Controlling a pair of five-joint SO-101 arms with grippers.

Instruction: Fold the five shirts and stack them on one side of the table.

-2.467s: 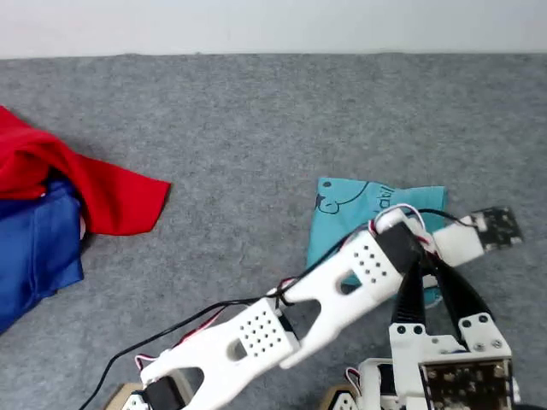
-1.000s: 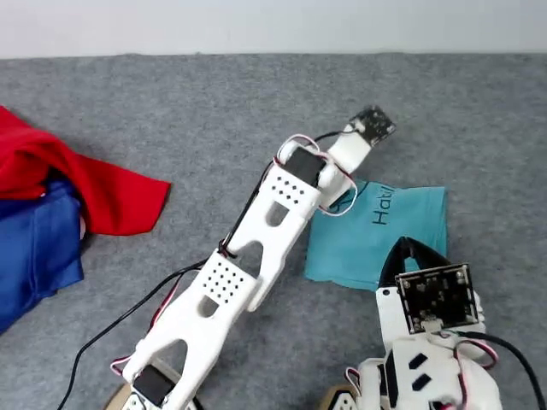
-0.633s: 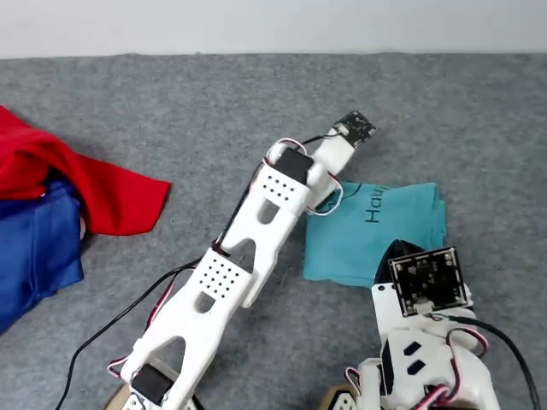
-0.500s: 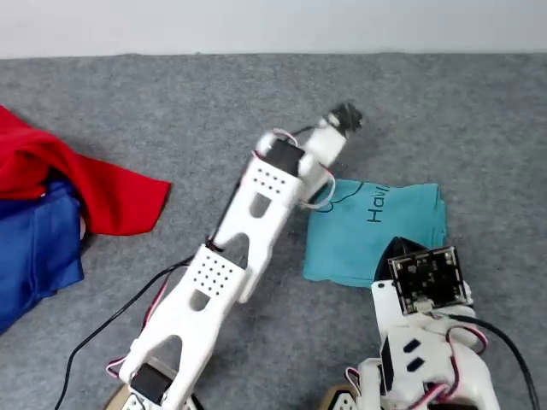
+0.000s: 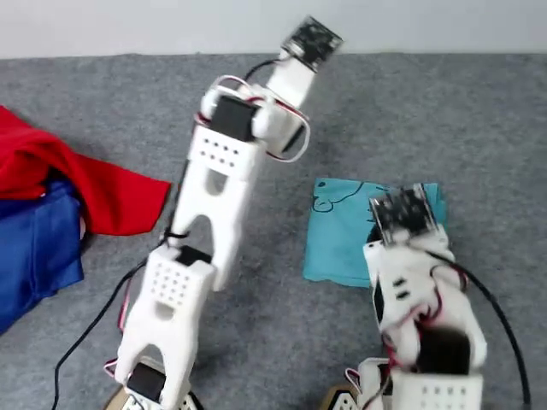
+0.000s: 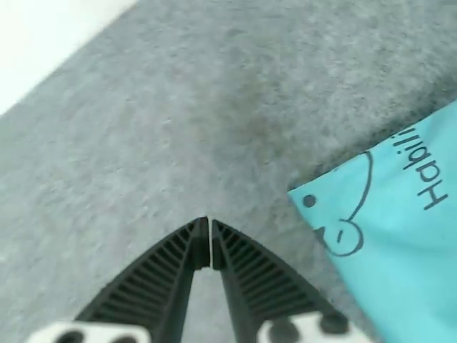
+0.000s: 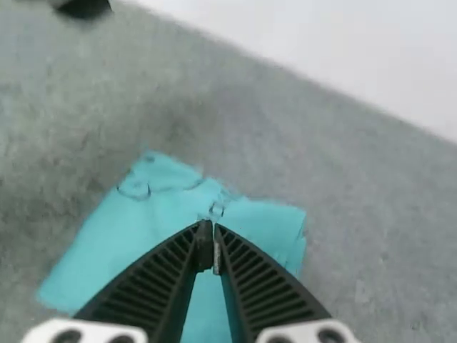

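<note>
A folded teal shirt (image 5: 342, 231) lies flat on the grey table at the right. In the left wrist view, my left gripper (image 6: 209, 223) is shut and empty over bare carpet, just off the teal shirt's (image 6: 400, 236) printed corner. The left arm (image 5: 218, 171) stretches toward the table's far edge. My right gripper (image 7: 207, 227) is shut with nothing in it, hanging above the teal shirt (image 7: 143, 236) near its printed lettering. The right arm (image 5: 419, 282) stands over the shirt's near right part and hides it. A red shirt (image 5: 85, 184) lies crumpled on a blue shirt (image 5: 34, 248) at the left.
The grey carpeted table (image 5: 256, 102) meets a white wall at the back. A black cable (image 5: 85, 342) trails from the left arm's base. Open carpet lies between the red and blue pile and the teal shirt.
The left arm lifted off the teal shirt and swung toward the far edge. The right arm came forward over the shirt's near right side. The shirt stayed folded.
</note>
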